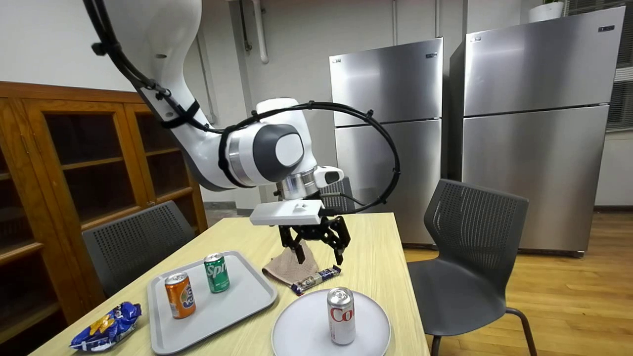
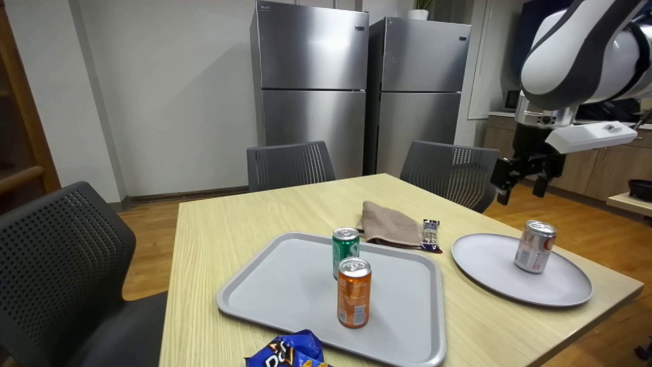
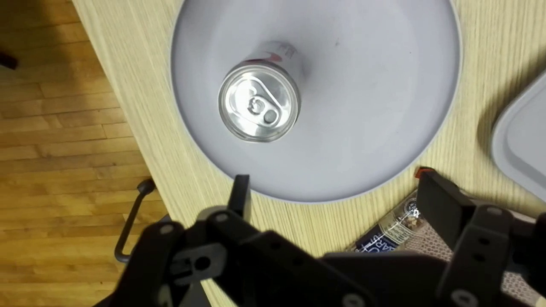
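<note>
In the wrist view, the silver can stands upright at the upper middle and blocks the way there; to its right, above the plate, there is free room for passing. At the lower left of an exterior view, the orange can and the green can leave only a narrow passage between them.

The hand is black, the silver can red-lettered.

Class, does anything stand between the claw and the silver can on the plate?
Nothing visible does: only air lies between the open claw and the silver can. The wrapped bar lies beside the plate.
</note>
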You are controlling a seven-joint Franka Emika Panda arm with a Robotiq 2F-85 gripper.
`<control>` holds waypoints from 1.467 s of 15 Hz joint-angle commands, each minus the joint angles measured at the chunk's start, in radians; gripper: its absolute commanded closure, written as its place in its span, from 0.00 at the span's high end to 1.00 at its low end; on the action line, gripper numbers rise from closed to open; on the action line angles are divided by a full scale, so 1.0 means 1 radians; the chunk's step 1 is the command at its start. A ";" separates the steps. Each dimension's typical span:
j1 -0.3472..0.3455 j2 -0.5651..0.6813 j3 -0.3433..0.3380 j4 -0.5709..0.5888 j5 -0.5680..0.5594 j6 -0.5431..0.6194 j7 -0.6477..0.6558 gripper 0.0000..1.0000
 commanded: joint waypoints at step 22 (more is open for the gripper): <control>0.036 0.188 -0.122 0.071 -0.091 0.031 0.310 1.00</control>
